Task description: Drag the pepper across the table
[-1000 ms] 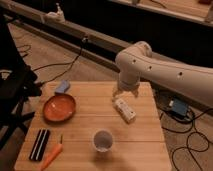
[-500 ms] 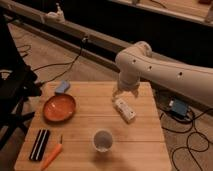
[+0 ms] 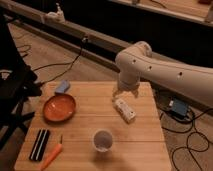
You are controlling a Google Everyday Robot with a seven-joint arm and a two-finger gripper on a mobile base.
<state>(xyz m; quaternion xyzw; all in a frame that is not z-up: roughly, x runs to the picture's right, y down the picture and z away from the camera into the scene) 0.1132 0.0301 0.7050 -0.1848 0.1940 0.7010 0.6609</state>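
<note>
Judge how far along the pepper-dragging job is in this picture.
Nothing looks done: the pepper lies untouched on the table, front left, beside a black block. In hand: the gripper hangs over the far-right side, near a white object. Left: reaching, contacting and dragging the pepper.

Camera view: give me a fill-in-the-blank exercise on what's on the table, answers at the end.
1. The gripper hangs close by a ___ bottle on the table.
2. The pepper lies beside a ___ block, far from the gripper.
3. A white ___ stands upright between pepper and bottle.
Answers: white; black; cup.
</note>
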